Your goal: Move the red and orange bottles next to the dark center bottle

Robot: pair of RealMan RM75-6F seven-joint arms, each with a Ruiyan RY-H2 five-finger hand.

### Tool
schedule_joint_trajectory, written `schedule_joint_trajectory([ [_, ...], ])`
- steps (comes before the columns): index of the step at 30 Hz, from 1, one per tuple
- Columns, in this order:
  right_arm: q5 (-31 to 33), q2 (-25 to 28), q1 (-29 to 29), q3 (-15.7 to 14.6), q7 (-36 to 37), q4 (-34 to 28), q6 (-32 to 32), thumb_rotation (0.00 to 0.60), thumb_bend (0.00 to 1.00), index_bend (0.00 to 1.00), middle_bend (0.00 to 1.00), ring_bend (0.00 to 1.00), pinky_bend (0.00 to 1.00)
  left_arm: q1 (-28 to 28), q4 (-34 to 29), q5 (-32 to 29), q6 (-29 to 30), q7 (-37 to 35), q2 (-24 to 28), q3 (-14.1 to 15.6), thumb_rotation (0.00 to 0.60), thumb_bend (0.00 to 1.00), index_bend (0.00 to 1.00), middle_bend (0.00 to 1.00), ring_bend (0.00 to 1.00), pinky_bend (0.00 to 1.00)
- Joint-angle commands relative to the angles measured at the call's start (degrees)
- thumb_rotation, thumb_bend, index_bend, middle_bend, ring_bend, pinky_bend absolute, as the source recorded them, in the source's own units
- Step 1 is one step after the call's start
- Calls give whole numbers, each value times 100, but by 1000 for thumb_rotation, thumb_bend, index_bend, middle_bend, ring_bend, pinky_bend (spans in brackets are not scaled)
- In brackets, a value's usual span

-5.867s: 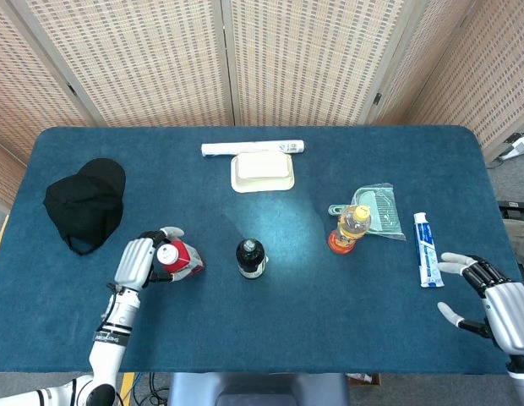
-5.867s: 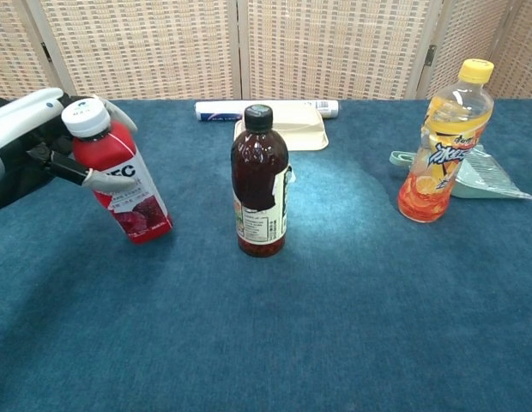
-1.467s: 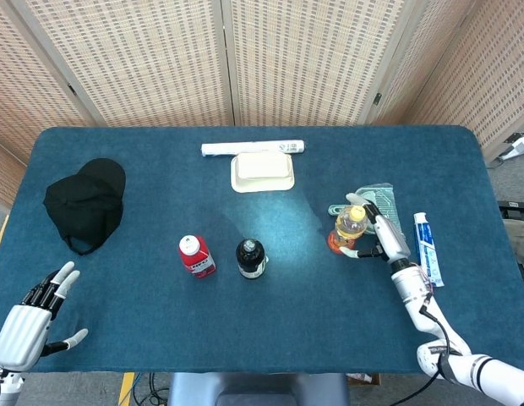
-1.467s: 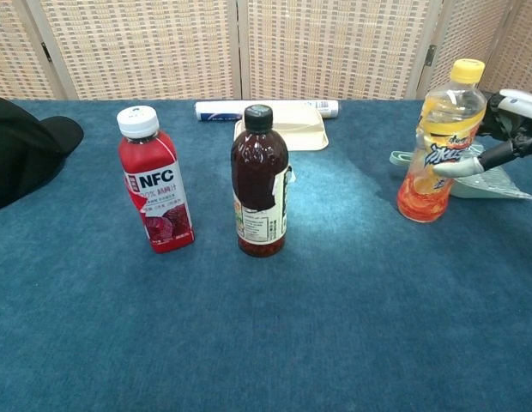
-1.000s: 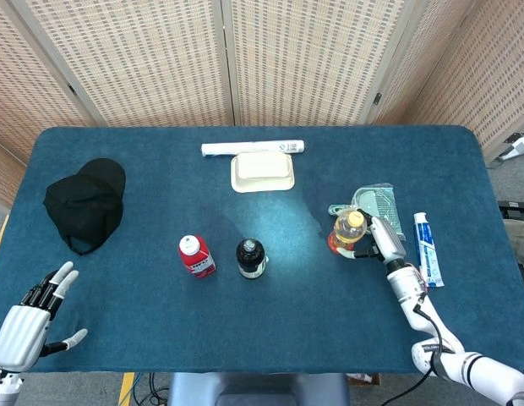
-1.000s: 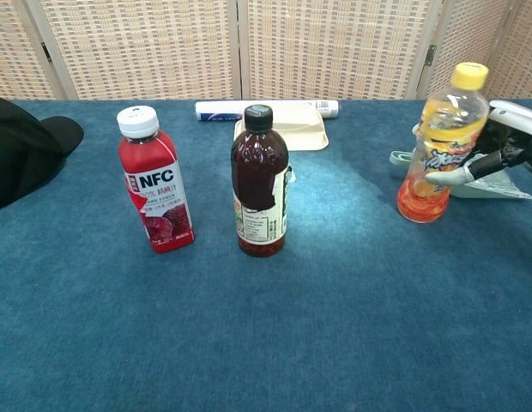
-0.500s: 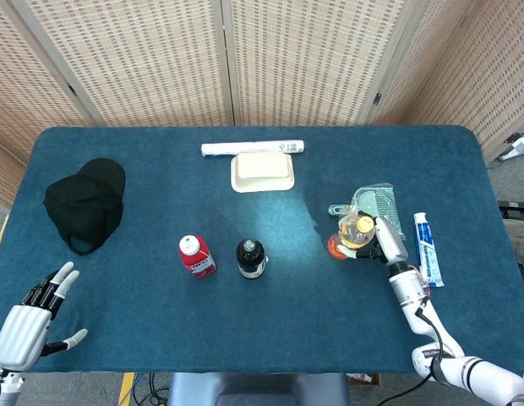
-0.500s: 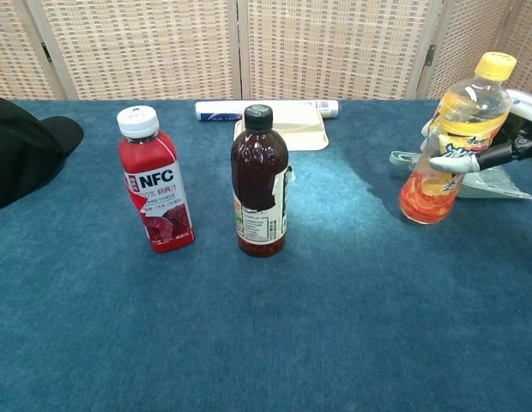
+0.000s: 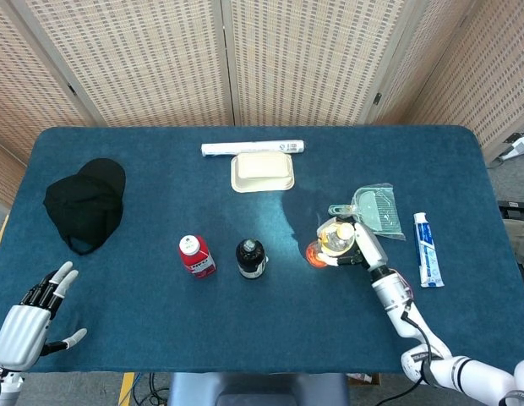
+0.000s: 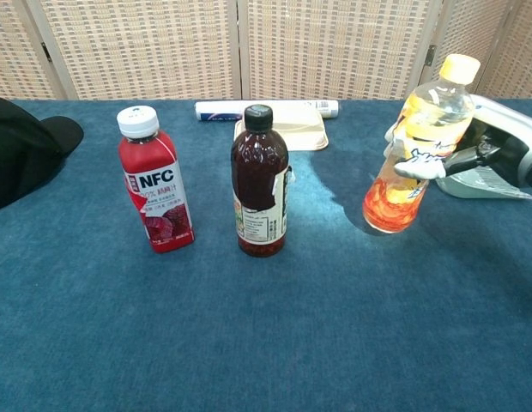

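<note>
Bright, sharp, soft overhead shadows

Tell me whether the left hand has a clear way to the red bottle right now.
Probably yes: the left hand is open at the near table edge, and only bare cloth lies between it and the red bottle.
</note>
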Motion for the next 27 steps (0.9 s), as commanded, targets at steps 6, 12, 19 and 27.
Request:
schedule_joint_trajectory([
  [6, 11, -155, 105, -59, -97, -71, -132, 600, 224, 472, 495, 429, 579, 21, 5, 6, 39, 20, -10, -21, 600, 37, 95, 34, 78, 194],
  [12, 11, -265, 183, -109, -175, -57, -240, 600, 223, 472, 495, 429, 580, 43, 74, -1, 167, -94, -40, -94, 600, 36, 148, 61, 93, 194],
  [19, -7, -302, 223, -127, -233, -90, -236, 600, 223, 472, 495, 429, 579, 55, 56, -37, 165, -91, -28, -117, 600, 36, 154, 63, 95, 194],
  [27, -36, -291, 243, -162, -287, -157, -221, 600, 224, 472, 495, 429, 579, 63, 49, -32, 145, -49, -32, -112, 600, 37, 157, 65, 95, 194],
])
